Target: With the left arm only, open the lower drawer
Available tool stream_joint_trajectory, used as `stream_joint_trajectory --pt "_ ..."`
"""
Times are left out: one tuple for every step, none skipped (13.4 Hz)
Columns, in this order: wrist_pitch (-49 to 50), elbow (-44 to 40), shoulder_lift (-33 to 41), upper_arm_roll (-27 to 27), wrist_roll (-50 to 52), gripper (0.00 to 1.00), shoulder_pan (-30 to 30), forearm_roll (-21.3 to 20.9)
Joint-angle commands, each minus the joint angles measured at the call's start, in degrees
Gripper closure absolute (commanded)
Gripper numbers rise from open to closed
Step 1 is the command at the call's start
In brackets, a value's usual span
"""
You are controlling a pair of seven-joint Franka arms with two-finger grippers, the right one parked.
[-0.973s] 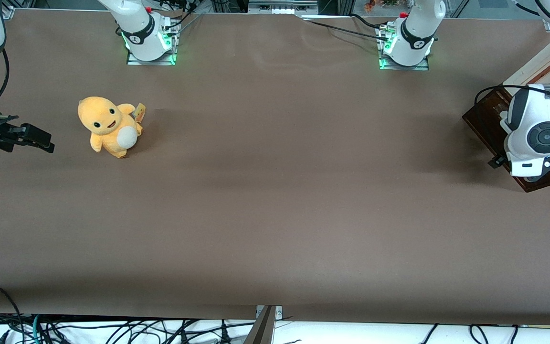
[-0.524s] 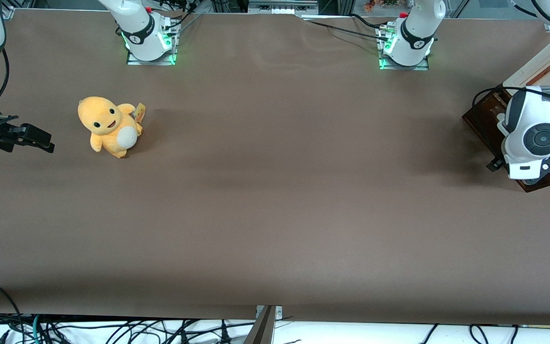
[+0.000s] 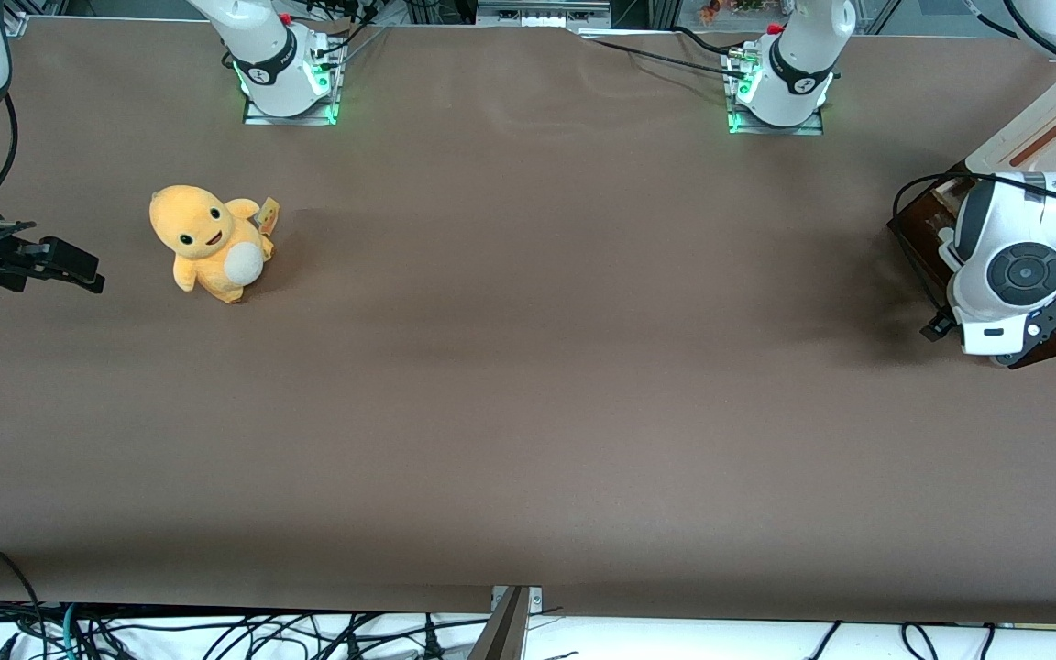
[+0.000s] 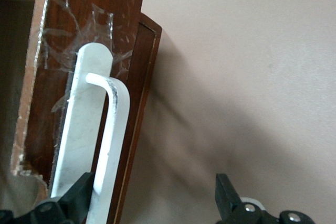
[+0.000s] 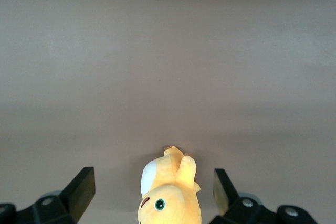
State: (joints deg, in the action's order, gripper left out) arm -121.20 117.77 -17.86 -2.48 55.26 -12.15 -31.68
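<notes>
Left wrist view shows the gripper (image 4: 149,203) spread wide, holding nothing, one finger (image 4: 79,198) hooked against the white bar handle (image 4: 107,150) of the lower drawer (image 3: 927,234) at the table's working-arm end, already drawn partly out, more pulling likely left.

Wide open brown table (image 3: 528,367) through the middle, with only the yellow plush toy (image 3: 209,242) sitting toward the parked arm's end, well apart from the action. At the working arm's end the left arm (image 3: 1009,275) hangs right in front of the lower drawer (image 4: 86,66), crowding that corner against the cabinet (image 3: 1037,128). The gripper (image 4: 152,203) stands spread, the white bar handle (image 4: 107,150) just beside one finger (image 4: 79,198) and bare tabletop filling the gap.
</notes>
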Motion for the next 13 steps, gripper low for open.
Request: stream_joint_trajectory --pt "0.53 -2.54 -1.22 -0.15 0.99 0.0 1.34 1.71" --pt "0.53 -2.72 -1.22 -0.15 0.99 0.0 1.52 2.23" --pt "0.53 -3.07 -1.22 -0.15 1.07 0.0 1.78 3.28" --pt "0.53 -3.16 -1.22 -0.07 1.16 0.0 2.31 3.72" --pt "0.53 -3.16 -1.22 -0.15 1.42 0.0 2.4 3.73" --pt "0.61 -3.51 -1.22 -0.15 1.95 0.0 2.75 3.73" --pt "0.79 -3.6 -1.22 -0.07 2.04 0.0 3.01 3.73" --pt "0.96 -3.6 -1.22 -0.15 2.04 0.0 3.01 3.73" --pt "0.96 -3.86 -1.22 -0.07 2.13 0.0 3.1 3.73" --pt "1.05 -4.21 -1.65 -0.15 2.22 0.0 3.28 3.81" --pt "1.05 -4.3 -1.92 -0.15 2.13 0.0 3.19 3.81" --pt "1.14 -4.56 -1.92 -0.07 2.13 0.0 3.28 3.81" --pt "1.66 -4.83 -1.83 -0.15 1.69 0.0 3.19 3.73"
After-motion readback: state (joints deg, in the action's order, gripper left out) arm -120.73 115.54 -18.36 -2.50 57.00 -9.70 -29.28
